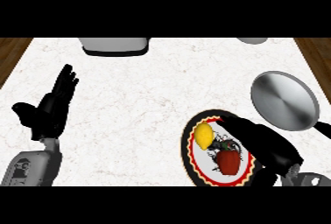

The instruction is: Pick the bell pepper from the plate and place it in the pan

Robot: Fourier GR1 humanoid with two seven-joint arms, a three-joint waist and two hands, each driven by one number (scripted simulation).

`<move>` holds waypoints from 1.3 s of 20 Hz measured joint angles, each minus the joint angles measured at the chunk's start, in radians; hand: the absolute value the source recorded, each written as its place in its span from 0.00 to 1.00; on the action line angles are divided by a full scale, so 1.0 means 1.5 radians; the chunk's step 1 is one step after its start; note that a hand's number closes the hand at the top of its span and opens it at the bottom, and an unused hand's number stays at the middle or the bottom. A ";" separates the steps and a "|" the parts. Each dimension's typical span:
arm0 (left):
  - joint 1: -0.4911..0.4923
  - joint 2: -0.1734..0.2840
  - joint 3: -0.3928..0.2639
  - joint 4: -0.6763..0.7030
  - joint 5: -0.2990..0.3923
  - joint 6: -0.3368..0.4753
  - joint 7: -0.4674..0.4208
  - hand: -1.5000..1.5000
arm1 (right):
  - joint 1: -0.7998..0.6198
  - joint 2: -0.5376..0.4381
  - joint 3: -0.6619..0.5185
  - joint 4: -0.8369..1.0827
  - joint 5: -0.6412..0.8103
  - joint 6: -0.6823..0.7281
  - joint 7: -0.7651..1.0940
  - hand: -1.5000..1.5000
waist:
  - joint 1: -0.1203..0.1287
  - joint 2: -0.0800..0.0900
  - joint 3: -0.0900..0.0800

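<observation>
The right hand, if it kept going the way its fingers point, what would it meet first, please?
Probably the lemon: the right hand reaches up-left across the plate, above the bell pepper. Its height is unclear.

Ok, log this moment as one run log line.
phase: reaching | right robot hand: open over plate | bell pepper: on plate | pan: empty | left robot hand: resting

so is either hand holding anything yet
No. The right hand reaches over the plate beside the red pepper, not around it. The left hand rests open.
</observation>
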 measured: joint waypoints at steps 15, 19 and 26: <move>-0.014 -0.013 0.022 0.015 -0.013 -0.017 0.001 0.50 | -0.012 0.061 0.046 0.114 0.139 -0.012 -0.019 0.00 | 0.000 0.000 0.000; -0.014 -0.008 0.031 0.005 -0.012 -0.025 0.011 0.50 | -0.024 0.063 0.041 0.159 0.170 -0.021 -0.045 0.00 | 0.000 0.000 0.000; -0.020 -0.020 0.032 0.012 -0.025 -0.025 0.008 0.50 | -0.026 0.092 0.039 0.207 0.209 -0.018 -0.060 0.00 | 0.000 -0.001 0.000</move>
